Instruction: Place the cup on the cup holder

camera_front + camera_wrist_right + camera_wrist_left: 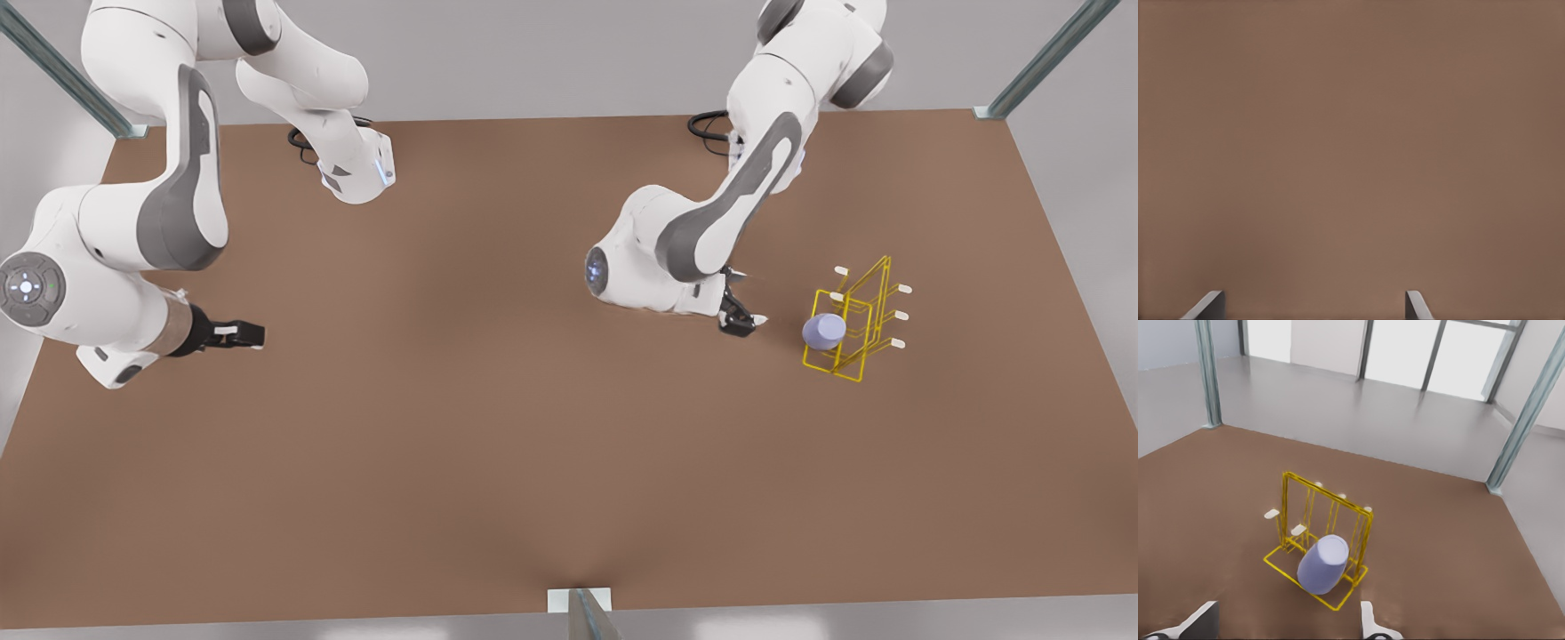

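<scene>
The lavender-blue cup (824, 331) hangs tilted on the near side of the yellow wire cup holder (861, 313), mouth down. In the left wrist view the cup (1323, 565) rests against the cup holder (1330, 520), whose white-tipped pegs stick out beside and above it. My left gripper (745, 313) is open and empty, a short way from the cup on the front view's left side of it; the left gripper (1286, 624) shows wide-spread fingers in its wrist view. My right gripper (249, 335) waits open over bare table at the front view's left; the right gripper (1313, 308) holds nothing.
The brown table (498, 444) stretches wide in front of both arms. Metal frame posts (1040, 62) stand at the table's corners, and another post (582, 613) at the near edge's middle. The holder stands near the front view's right edge.
</scene>
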You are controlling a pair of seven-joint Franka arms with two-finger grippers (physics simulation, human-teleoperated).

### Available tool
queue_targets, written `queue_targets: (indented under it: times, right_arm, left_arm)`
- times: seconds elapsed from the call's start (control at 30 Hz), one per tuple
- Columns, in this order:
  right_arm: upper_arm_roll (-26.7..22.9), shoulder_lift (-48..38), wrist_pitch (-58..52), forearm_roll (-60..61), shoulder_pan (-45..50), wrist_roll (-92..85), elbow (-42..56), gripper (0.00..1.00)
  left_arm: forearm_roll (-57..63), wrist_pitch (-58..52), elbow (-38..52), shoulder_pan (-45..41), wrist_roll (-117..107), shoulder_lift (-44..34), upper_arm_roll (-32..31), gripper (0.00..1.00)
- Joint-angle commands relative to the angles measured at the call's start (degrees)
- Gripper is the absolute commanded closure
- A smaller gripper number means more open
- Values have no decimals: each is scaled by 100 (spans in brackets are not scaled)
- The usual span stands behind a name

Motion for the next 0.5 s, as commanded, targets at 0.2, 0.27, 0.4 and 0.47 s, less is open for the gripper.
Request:
queue_targets:
  times: [0.2,0.27,0.4,0.47]
  right_arm:
    - [-4,24,275,115,-83,-811,15,0]
    - [-4,33,267,115,-83,-811,32,0]
    - [-4,33,249,115,-66,-811,24,0]
    - [-4,42,267,132,-57,-811,6,0]
  left_arm:
    - [-3155,1210,939,2159,13802,-740,121,0]
    - [-3530,2240,-233,2388,13715,-1288,278,0]
    - [-4745,2793,-460,1720,15323,-1312,2265,0]
    - [-4745,2705,-64,1720,15349,-1066,2265,0]
